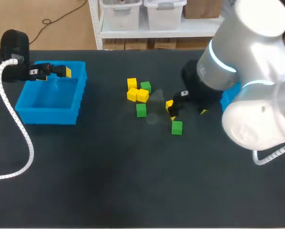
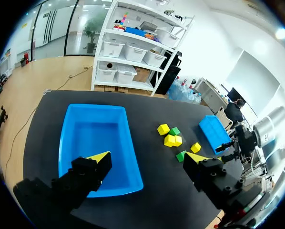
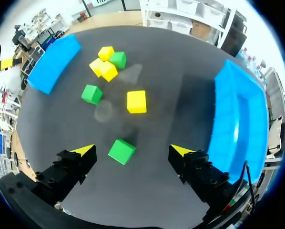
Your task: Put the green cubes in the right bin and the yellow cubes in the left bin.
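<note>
The nearest green cube [image 3: 121, 150], a small solid block with flat faces, lies on the dark bench [image 1: 109, 181] just ahead of the right tool [image 3: 132, 149]. It is in line with the gap between the two fingers, which stand wide apart and hold nothing. I judge that such a cube is light and stiff, not fragile, with smooth faces that may slip a little. The good place to take it is on two opposite flat faces, not on the corners. It seems turned a little against the line of the fingers, so the tool may need to turn before it closes. Beyond it lies a single yellow cube [image 3: 137, 101], and to one side of that a second green cube [image 3: 91, 94]. Further away is a tight cluster [image 1: 142, 96] of three yellow cubes and one green cube, touching each other. The right blue plastic bin [image 3: 240, 124] stands beside the right tool, and the part of its inside that shows holds no cube. In the head view it is mostly hidden behind the right arm [image 1: 247, 71]. The left blue plastic bin [image 2: 92, 138] stands well apart from the cubes and its inside is empty. The left tool [image 2: 147, 157] hangs over the edge of this bin, fingers wide apart, with nothing between them.
</note>
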`<state>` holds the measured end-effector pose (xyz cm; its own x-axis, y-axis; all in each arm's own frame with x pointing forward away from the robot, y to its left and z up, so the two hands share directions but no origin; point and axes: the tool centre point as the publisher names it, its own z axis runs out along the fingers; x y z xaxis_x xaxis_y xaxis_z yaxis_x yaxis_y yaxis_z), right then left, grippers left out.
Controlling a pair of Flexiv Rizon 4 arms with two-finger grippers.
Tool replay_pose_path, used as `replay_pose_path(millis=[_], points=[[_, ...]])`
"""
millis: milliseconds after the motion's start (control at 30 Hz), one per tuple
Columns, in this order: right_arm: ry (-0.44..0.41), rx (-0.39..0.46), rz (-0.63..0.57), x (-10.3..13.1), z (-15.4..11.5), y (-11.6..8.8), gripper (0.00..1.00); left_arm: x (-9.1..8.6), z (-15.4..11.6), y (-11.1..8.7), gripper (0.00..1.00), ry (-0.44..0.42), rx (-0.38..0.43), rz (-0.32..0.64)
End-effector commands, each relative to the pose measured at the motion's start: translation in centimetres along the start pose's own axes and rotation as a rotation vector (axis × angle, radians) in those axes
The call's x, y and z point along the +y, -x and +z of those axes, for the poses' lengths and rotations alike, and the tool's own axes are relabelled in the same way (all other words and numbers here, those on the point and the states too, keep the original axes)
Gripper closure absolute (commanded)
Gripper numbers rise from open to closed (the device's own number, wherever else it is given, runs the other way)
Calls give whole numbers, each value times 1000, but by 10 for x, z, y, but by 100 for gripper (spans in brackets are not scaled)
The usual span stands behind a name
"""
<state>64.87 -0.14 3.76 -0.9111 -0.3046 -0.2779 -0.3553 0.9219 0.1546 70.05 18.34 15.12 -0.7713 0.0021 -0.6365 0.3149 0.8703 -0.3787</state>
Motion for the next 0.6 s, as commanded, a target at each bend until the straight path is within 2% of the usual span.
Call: replay_pose_path(millis=[33, 333, 600], points=[[-19, 18, -7, 5, 17, 2, 0, 1, 0, -1, 0, -7, -6, 1], [-121, 80, 30, 2, 42, -2, 0, 1, 0, -1, 0, -7, -6, 1], [-160, 98, 61, 6, 53, 3, 0, 1, 0, -1, 0, -7, -6, 1]])
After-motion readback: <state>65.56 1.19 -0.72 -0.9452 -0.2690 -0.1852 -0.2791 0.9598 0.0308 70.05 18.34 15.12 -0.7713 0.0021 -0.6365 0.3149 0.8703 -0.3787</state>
